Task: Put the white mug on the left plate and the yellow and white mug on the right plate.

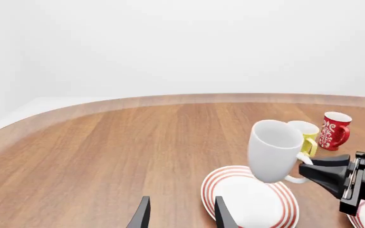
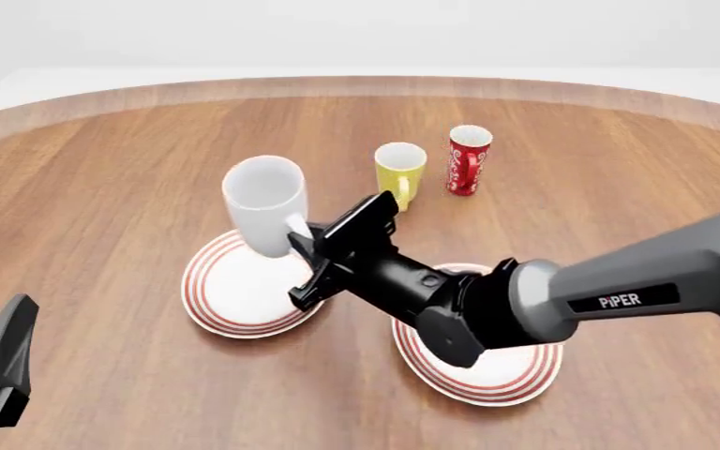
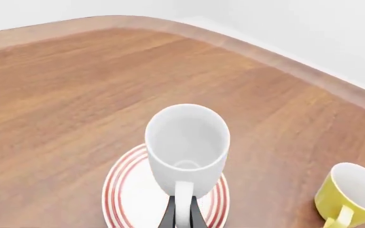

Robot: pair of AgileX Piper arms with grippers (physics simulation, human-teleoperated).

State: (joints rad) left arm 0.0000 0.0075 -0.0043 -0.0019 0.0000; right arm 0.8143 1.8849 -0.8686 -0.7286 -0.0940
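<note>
The white mug (image 2: 263, 203) hangs upright just above the left plate (image 2: 237, 295), held by its handle in my right gripper (image 2: 304, 246). It shows in the right wrist view (image 3: 187, 142) over that plate (image 3: 131, 194), with the fingers (image 3: 171, 213) pinching the handle. The yellow and white mug (image 2: 399, 170) stands on the table behind the plates, also in the left wrist view (image 1: 305, 135). The right plate (image 2: 491, 367) lies partly under my right arm. My left gripper (image 1: 179, 213) is open and empty, low at the near left, short of the left plate (image 1: 249, 202).
A slim red cup (image 2: 467, 159) with white lettering stands just right of the yellow mug. The wooden table's far edge (image 2: 360, 86) runs straight across the back. My right arm (image 2: 585, 300) stretches over the right plate.
</note>
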